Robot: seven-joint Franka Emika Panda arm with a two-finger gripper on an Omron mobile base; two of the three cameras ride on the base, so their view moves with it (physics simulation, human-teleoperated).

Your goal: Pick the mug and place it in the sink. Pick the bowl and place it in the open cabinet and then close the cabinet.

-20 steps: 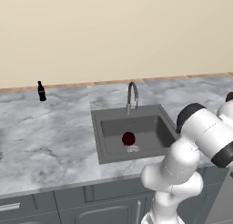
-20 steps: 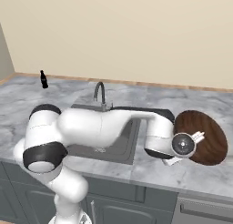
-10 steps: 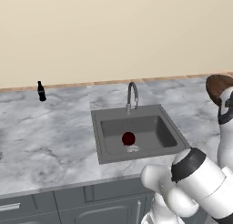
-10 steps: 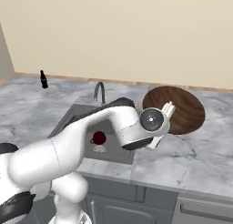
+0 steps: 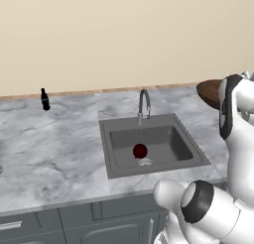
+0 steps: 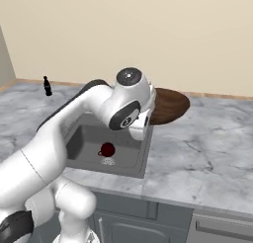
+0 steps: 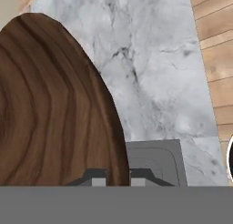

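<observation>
The wide dark brown wooden bowl (image 6: 169,105) hangs tilted on edge above the counter, just right of the sink (image 6: 79,144). My gripper (image 7: 118,176) is shut on its rim, one fingertip on each side of the bowl (image 7: 54,109). From the left base view the bowl (image 5: 208,91) pokes out behind my white hand at the far right. The small dark red mug lies on the floor of the sink (image 5: 168,144), beside the whitish drain. That mug (image 6: 107,161) sits low in the basin. The cabinet is below the counter.
A curved steel faucet (image 5: 144,105) stands behind the sink. A small black bottle (image 5: 45,99) stands at the back left of the marble counter (image 5: 54,153). My arm arches over the sink in the right base view. Wooden floor (image 7: 218,59) shows beyond the counter edge.
The arm has swung up and back with the bowl, lifting it from low over the right counter to well above it. The sink's contents have not moved.
</observation>
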